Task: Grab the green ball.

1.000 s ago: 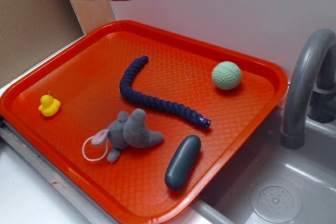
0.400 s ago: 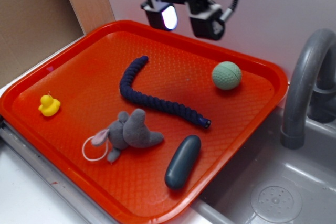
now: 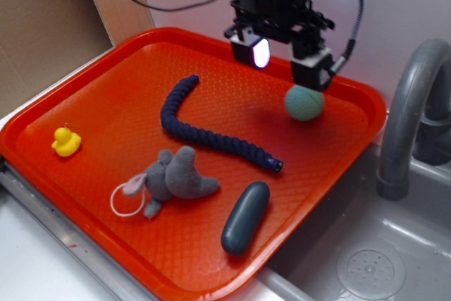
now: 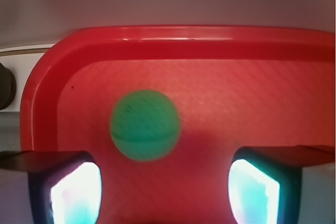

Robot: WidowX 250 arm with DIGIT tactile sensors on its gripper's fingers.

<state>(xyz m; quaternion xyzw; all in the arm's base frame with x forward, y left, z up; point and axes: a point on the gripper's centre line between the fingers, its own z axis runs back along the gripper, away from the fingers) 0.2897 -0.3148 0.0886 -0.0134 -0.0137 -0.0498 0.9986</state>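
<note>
The green ball (image 3: 304, 103) is a pale mint dimpled sphere resting on the red tray (image 3: 84, 103) near its far right corner. My gripper (image 3: 287, 63) hovers just above and slightly left of it, open, with nothing between its fingers; one lit finger (image 3: 261, 53) glows white. In the wrist view the green ball (image 4: 145, 125) lies ahead of the gripper (image 4: 164, 192), nearer the left finger (image 4: 71, 192), on the red tray (image 4: 210, 45). The ball is free and untouched.
On the tray lie a dark blue braided rope (image 3: 204, 128), a grey plush mouse (image 3: 173, 181), a dark teal capsule (image 3: 245, 217) and a yellow duck (image 3: 65, 142). A grey faucet (image 3: 409, 114) and sink (image 3: 366, 266) stand right of the tray.
The gripper has swung from the far left, above the tray's back edge, rightward and down to hover by the green ball. The objects on the tray have not moved.
</note>
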